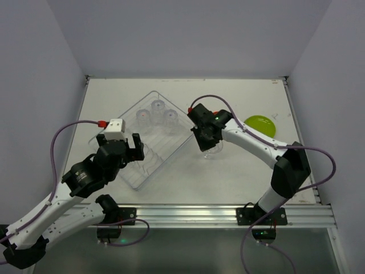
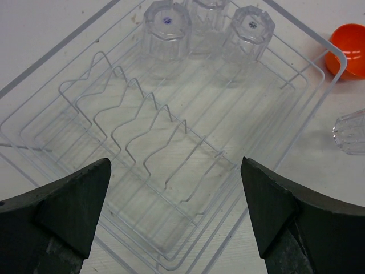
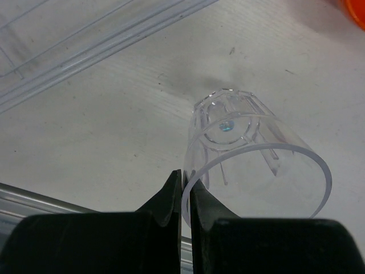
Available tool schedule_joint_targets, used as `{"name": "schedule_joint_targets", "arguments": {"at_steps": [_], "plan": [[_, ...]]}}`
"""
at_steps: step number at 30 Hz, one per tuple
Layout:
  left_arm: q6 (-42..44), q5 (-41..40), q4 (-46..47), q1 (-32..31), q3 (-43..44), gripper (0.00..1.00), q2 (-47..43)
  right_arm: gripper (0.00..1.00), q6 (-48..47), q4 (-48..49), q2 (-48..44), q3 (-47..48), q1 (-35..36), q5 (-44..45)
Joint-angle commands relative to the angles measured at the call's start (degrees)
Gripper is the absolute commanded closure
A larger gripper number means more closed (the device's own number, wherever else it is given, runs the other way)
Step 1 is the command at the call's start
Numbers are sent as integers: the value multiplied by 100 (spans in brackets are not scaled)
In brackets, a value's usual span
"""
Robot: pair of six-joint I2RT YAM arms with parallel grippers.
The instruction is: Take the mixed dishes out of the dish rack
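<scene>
The clear dish rack (image 1: pixel 165 145) lies at an angle left of centre; it fills the left wrist view (image 2: pixel 68 68). Three clear tumblers (image 1: pixel 157 108) stand upside down at its far end (image 2: pixel 166 28). My right gripper (image 1: pixel 209 146) is shut on the rim of a fourth tumbler (image 3: pixel 251 142), just right of the rack and low over the table; this tumbler also shows in the left wrist view (image 2: pixel 351 131). My left gripper (image 1: pixel 137 149) is open and empty above the rack's near part (image 2: pixel 177 165). The lime-green plate (image 1: pixel 260 124) lies on the table at right. The orange-red bowl (image 2: pixel 351 48) sits outside the rack's far corner.
The rack's wire ridges (image 2: pixel 142 120) hold nothing. The white walls close in the table at the back and both sides. A metal rail (image 1: pixel 217 214) runs along the near edge by the arm bases.
</scene>
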Motion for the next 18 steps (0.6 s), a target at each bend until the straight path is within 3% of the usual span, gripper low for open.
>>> {"name": "schedule_joint_targets", "arguments": {"at_steps": [1,12,18], "plan": [[72,-571,132,-17,-43,0,-67,100,-76,-310,354,322,184,129],[107,-430,220,-17,-157,0,-207,100,-181,226,750,-64,254,-433],[99,-413,220,-17,-166,0,-137,98,-164,253,830,-161,263,-329]]}}
